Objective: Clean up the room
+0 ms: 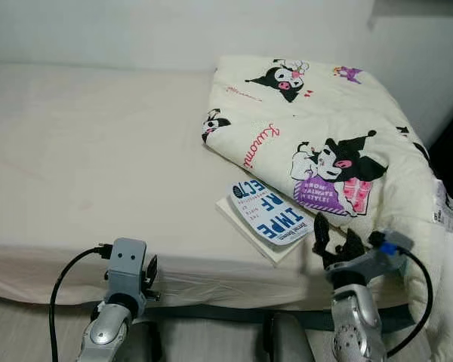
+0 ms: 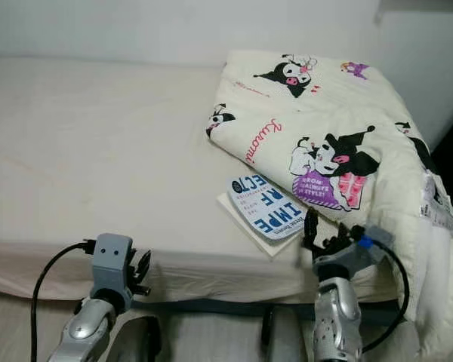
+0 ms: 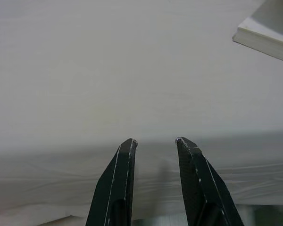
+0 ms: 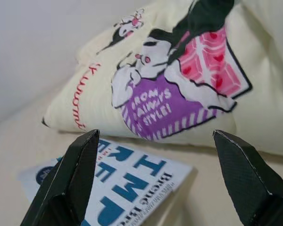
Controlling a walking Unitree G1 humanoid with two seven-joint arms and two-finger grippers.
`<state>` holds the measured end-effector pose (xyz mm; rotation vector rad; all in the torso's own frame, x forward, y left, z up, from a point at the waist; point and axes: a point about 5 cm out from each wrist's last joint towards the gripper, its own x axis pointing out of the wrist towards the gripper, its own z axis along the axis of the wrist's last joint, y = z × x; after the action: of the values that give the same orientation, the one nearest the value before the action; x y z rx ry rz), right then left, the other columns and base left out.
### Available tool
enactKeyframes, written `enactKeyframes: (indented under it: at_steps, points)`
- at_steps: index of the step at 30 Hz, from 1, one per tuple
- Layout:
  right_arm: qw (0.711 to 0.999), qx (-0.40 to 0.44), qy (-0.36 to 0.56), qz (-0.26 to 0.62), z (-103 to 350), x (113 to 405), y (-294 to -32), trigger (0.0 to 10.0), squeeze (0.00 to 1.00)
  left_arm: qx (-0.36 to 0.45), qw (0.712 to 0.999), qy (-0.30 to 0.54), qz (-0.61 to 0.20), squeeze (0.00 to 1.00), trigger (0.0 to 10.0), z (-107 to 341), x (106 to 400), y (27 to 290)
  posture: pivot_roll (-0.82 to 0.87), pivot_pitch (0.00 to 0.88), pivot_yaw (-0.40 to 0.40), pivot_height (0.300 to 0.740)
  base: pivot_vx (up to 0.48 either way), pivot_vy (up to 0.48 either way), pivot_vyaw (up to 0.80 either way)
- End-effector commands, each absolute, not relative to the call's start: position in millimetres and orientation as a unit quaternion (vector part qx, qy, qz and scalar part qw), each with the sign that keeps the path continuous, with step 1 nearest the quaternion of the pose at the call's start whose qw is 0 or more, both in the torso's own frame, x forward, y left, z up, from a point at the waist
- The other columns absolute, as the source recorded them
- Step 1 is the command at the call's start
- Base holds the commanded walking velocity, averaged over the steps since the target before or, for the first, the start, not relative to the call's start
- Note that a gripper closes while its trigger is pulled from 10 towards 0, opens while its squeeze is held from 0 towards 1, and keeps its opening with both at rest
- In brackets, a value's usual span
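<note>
At the bed's [image 1: 98, 166] edge, book [image 1: 270, 217] overhangs slightly.

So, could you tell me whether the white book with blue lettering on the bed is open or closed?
Closed: the white book with blue lettering lies flat, front cover up, page block visible beneath.

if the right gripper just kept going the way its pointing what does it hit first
Most likely the book, which lies on the bed just ahead of the open right gripper. Past that is the folded blanket. Depth is hard to judge, so it might pass just above the book.
</note>
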<state>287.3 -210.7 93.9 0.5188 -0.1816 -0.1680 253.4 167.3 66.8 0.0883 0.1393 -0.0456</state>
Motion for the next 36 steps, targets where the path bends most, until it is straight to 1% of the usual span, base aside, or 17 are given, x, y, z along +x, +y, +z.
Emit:
enactKeyframes:
  at_steps: [1, 2, 3, 4, 11, 16, 19, 24, 28, 34, 36]
  points:
    - [0.952, 0.285, -0.050, -0.099, 81, 290, -215, 10.0, 0.00, 0.053, 0.996, 0.068, -0.025, 0.00, 10.0, 67, 252, 171, 0.04, 0.123, -0.041, 0.565, 0.000, 0.000, 0.00]
    - [0.952, 0.285, -0.050, -0.099, 81, 290, -215, 10.0, 0.00, 0.053, 0.996, 0.068, -0.025, 0.00, 10.0, 67, 252, 171, 0.04, 0.123, -0.041, 0.565, 0.000, 0.000, 0.00]
    - [0.952, 0.288, -0.024, -0.103, 75, 294, -215, 10.0, 0.00, 0.057, 0.996, 0.068, -0.028, 0.00, 10.0, 67, 252, 171, 0.04, 0.123, -0.041, 0.565, 0.000, 0.000, 0.00]
    - [0.955, 0.277, 0.035, -0.103, 64, 302, -214, 10.0, 0.00, 0.062, 0.995, 0.068, -0.034, 0.00, 10.0, 68, 253, 171, 0.04, 0.127, -0.034, 0.565, 0.000, 0.000, 0.00]
    - [0.955, 0.274, 0.064, -0.098, 60, 307, -211, 10.0, 0.00, 0.068, 0.995, 0.068, -0.036, 0.00, 10.0, 69, 253, 172, 0.05, 0.133, -0.027, 0.565, 0.000, 0.000, 0.00]
    - [0.945, 0.293, 0.119, -0.079, 56, 325, -204, 10.0, 0.00, 0.096, 0.992, 0.065, -0.044, 0.00, 10.0, 71, 257, 176, 0.06, 0.140, -0.030, 0.565, 0.000, 0.000, 0.00]
    - [0.944, 0.293, 0.132, -0.075, 54, 327, -201, 10.0, 0.00, 0.101, 0.992, 0.064, -0.045, 0.00, 10.0, 71, 257, 177, 0.06, 0.140, -0.034, 0.565, 0.000, 0.000, 0.00]
    - [0.932, 0.326, 0.156, -0.037, 50, 329, -188, 10.0, 0.00, 0.111, 0.991, 0.064, -0.043, 0.00, 10.0, 71, 255, 181, 0.06, 0.140, -0.035, 0.565, 0.000, 0.000, 0.00]
    - [0.925, 0.320, 0.204, 0.006, 41, 325, -172, 10.0, 0.00, 0.114, 0.990, 0.064, -0.043, 0.00, 10.0, 72, 255, 181, 0.06, 0.140, -0.035, 0.565, 0.000, 0.000, 0.00]
    - [0.916, 0.333, 0.223, 0.012, 34, 322, -167, 10.0, 0.00, 0.122, 0.989, 0.062, -0.050, 0.00, 10.0, 72, 255, 180, 0.06, 0.139, -0.035, 0.565, 0.000, 0.000, 0.00]
    - [0.899, 0.369, 0.237, 0.016, 29, 319, -162, 10.0, 0.00, 0.128, 0.988, 0.061, -0.056, 0.00, 10.0, 72, 254, 179, 0.06, 0.138, -0.036, 0.565, 0.000, 0.000, 0.00]
